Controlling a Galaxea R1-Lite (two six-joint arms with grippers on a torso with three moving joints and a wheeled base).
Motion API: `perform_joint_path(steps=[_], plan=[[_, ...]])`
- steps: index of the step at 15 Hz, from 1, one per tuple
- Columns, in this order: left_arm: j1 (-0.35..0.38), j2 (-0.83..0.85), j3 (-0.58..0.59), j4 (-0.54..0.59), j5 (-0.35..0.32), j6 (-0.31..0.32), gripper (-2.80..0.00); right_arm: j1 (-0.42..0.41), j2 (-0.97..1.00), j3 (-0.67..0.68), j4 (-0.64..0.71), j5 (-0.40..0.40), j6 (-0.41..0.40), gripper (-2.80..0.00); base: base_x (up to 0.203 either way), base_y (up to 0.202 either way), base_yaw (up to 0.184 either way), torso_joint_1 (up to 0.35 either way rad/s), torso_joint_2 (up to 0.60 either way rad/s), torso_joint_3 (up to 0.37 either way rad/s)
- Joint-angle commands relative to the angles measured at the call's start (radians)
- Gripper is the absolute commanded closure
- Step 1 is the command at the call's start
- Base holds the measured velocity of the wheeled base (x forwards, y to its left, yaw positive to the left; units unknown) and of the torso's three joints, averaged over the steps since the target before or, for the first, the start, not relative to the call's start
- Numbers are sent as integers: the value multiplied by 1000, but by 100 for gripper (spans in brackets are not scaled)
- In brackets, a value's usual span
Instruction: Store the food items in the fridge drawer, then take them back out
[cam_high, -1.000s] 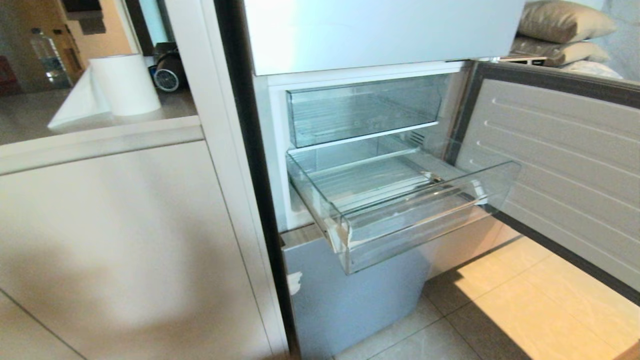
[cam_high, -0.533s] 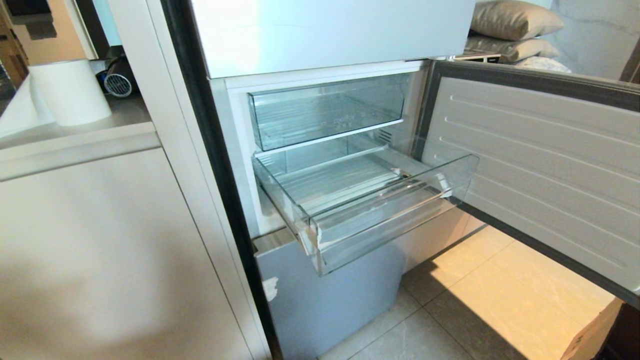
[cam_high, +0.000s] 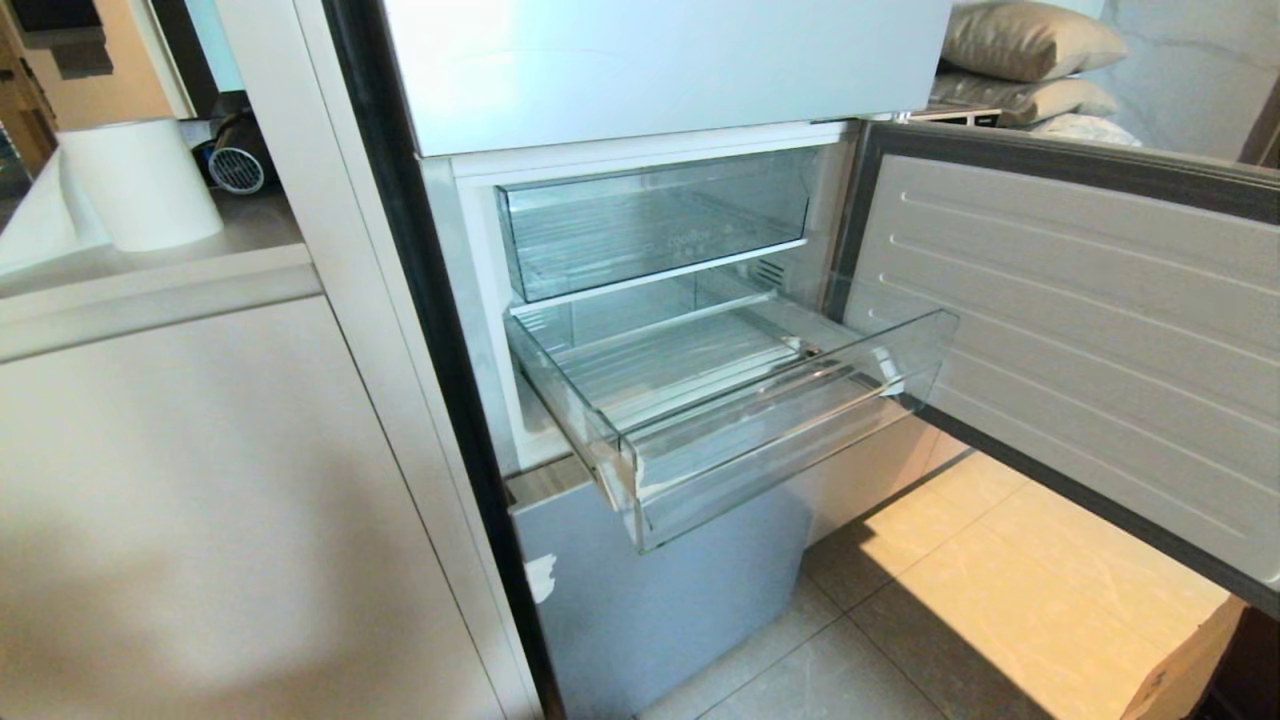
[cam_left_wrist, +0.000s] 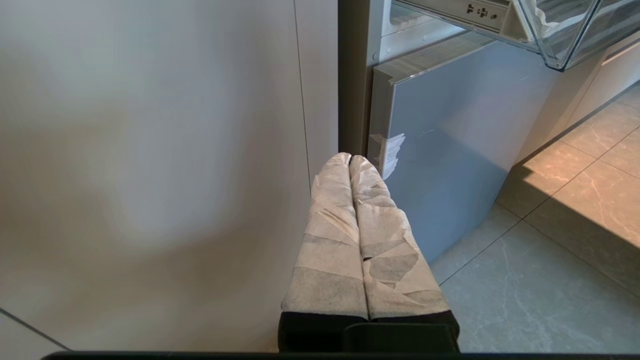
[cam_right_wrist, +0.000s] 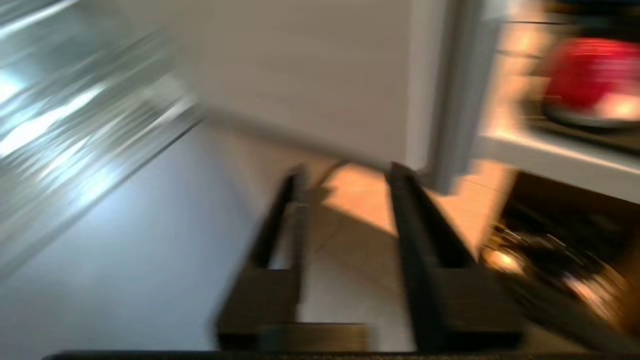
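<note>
Two black right fingers (cam_right_wrist: 295, 220) stand apart, empty; a red item (cam_right_wrist: 590, 75) sits on a shelf ahead and off to one side of them. Drawer (cam_high: 780, 440) pulled out, empty. Left gripper (cam_left_wrist: 350, 162) shut, farther off.

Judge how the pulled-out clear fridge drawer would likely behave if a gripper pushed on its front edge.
The fridge drawer looks empty, so it probably slides back easily. Its thin clear plastic walls may flex under a hard push. Hanging far out of the fridge, it might sag or tilt if pressed downward.
</note>
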Motion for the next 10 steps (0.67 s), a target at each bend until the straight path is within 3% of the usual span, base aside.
perform_joint_path(steps=[1, 3, 5, 7, 10], plan=[[0, 0, 0, 0, -1, 0, 0, -255, 189, -50, -44, 57, 16, -280, 0, 0, 0, 0, 0, 0], [0, 0, 0, 0, 0, 0, 0, -530, 309, -94, -131, 126, 28, -280, 0, 0, 0, 0, 0, 0], [0, 0, 0, 0, 0, 0, 0, -755, 468, -134, -285, 171, 36, -280, 0, 0, 0, 0, 0, 0], [0, 0, 0, 0, 0, 0, 0, -874, 606, -166, -438, 194, 42, -280, 0, 0, 0, 0, 0, 0], [0, 0, 0, 0, 0, 0, 0, -945, 799, -203, -611, 196, 44, -280, 0, 0, 0, 0, 0, 0]])
